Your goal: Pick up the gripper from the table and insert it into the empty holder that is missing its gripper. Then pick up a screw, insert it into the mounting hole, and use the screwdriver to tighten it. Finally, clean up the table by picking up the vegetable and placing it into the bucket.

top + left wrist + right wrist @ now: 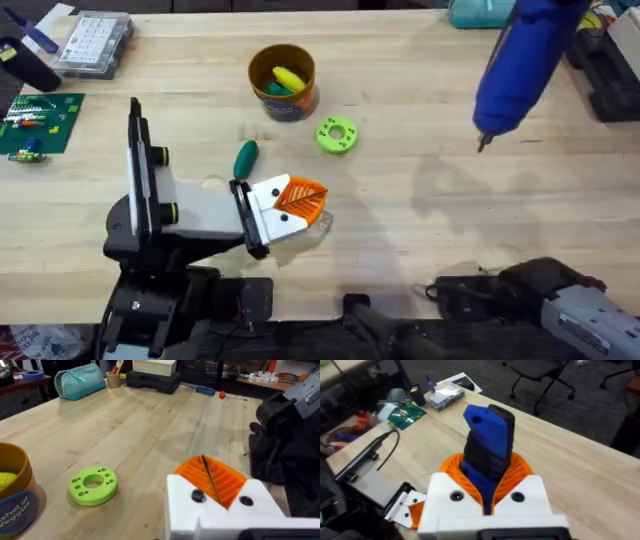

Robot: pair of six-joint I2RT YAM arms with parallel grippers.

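Note:
The holder, a white block with black plates and green-ringed knobs, lies at the left. At its right end sits the gripper, orange ribbed fingers on a dotted white base. In the left wrist view my left gripper has its orange pads pressed together, with nothing between them. My right gripper is shut on the blue screwdriver, held high at the far right, bit pointing down. The dark-green vegetable lies on the table beside the holder. The bucket stands behind it. I cannot make out a screw.
A lime-green disc with holes lies right of the bucket. A parts box and a green circuit board sit at the far left. A black case and a teal pouch line the back right.

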